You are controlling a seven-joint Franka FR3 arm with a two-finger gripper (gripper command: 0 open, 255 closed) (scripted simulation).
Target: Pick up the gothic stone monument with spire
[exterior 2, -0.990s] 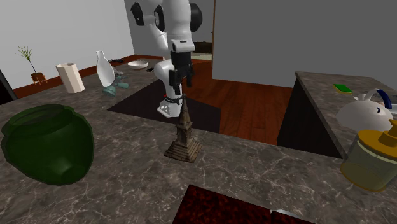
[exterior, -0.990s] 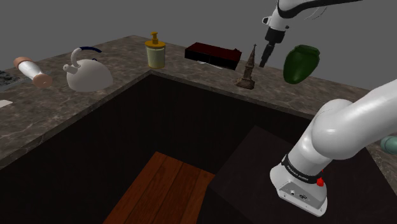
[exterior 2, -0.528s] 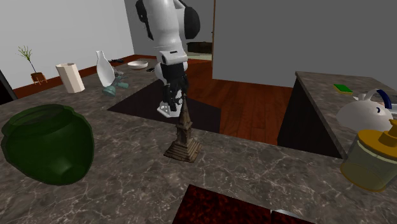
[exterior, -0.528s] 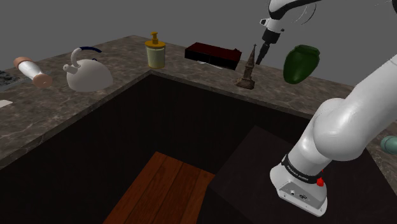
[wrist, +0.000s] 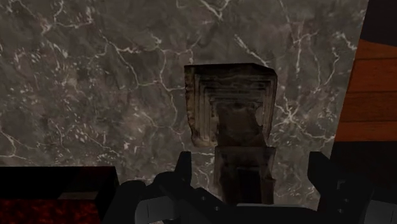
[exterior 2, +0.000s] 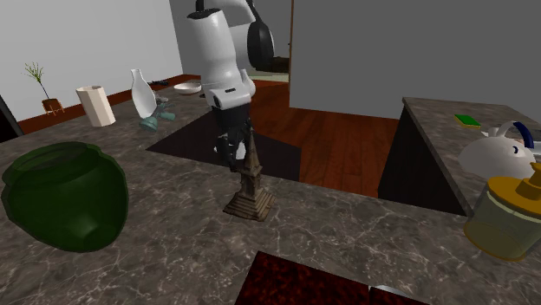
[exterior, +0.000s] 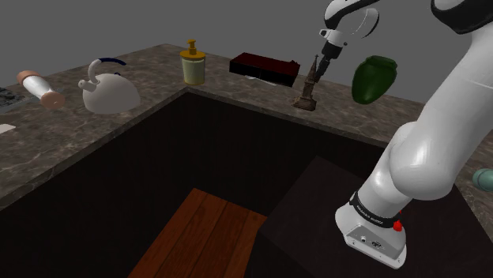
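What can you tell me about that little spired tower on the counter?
The monument is a small, brownish, stone-looking tower: stepped square base, narrowing tiers, thin spire. It stands upright on the dark veined counter, near its edge. The open black gripper straddles the spire without touching it.

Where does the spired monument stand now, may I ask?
In the shoulder view, the monument stands on the counter between the dark red box and green jar, beneath the gripper.
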